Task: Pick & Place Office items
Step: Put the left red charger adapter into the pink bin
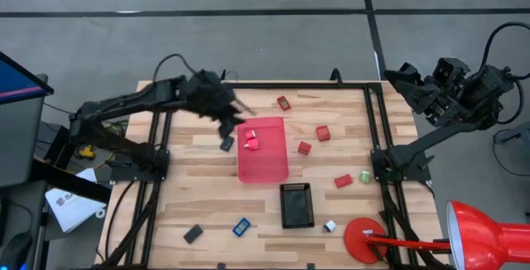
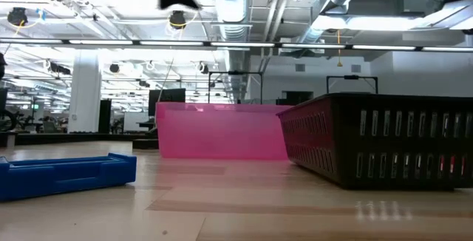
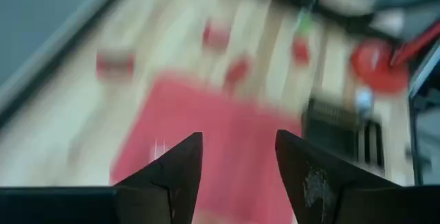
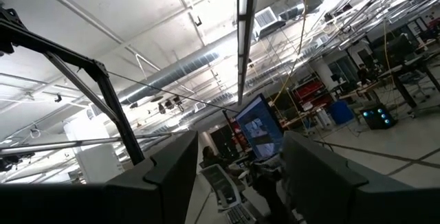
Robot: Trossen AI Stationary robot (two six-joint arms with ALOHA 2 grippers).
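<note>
In the high view my left gripper [image 1: 243, 111] hovers open and empty above the far left corner of the pink-red tray [image 1: 262, 150]; the left wrist view shows its open fingers [image 3: 237, 138] over the tray [image 3: 206, 148]. Two red pieces [image 1: 251, 140] lie in the tray. A black piece [image 1: 226, 143] rests on the table beside the tray's left edge. More red pieces [image 1: 322, 132], a green one [image 1: 364, 176], a blue one [image 1: 241, 227], a black one [image 1: 193, 233] and a silvery-white one [image 1: 330, 226] lie scattered on the wood. My right gripper [image 1: 407, 79] waits open off the table's far right corner, pointing at the ceiling [image 4: 240, 138].
A black grid tray [image 1: 296, 204] sits near the tray's near right corner. A red desk lamp's round base [image 1: 362, 241] stands at the near right. In the low view the blue piece [image 2: 66, 173], the pink tray [image 2: 222, 130] and the black tray [image 2: 384, 141] fill the foreground.
</note>
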